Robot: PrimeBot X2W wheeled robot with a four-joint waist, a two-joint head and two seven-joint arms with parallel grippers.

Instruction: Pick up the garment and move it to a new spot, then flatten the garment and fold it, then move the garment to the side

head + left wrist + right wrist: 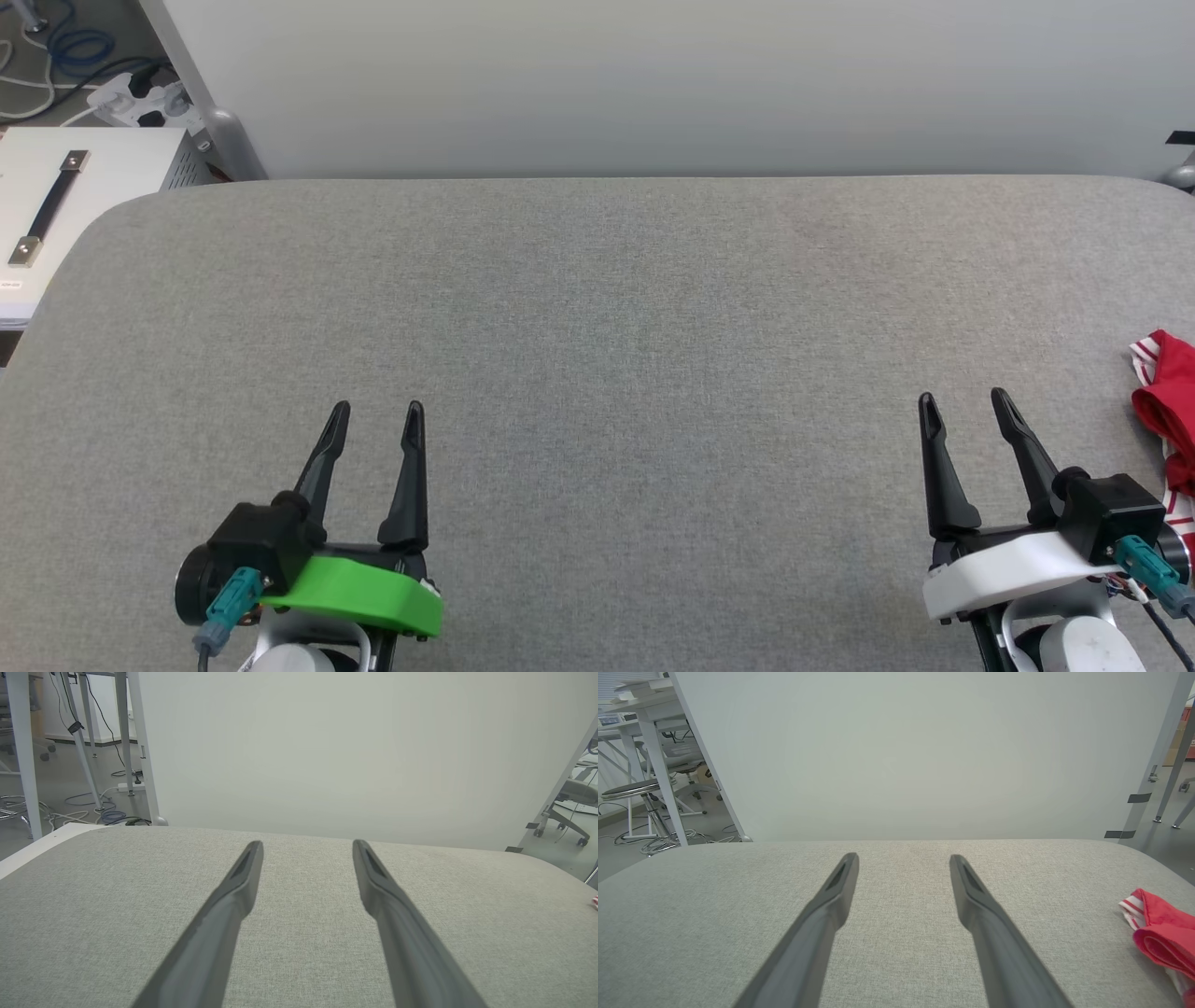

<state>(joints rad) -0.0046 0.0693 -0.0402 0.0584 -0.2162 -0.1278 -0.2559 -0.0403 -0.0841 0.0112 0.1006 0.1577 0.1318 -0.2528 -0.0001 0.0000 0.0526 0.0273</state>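
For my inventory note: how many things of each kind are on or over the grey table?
Shirt: 1
Grippers, jaws open: 2, the left gripper and the right gripper
Total: 3

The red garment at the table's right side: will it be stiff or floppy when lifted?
Probably floppy: the red garment lies in soft rolled folds. Likely light, as thin cloth. It may drag on the woven table cover.

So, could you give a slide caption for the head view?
Open left gripper and open right gripper over the grey table; red garment bunched at far right.
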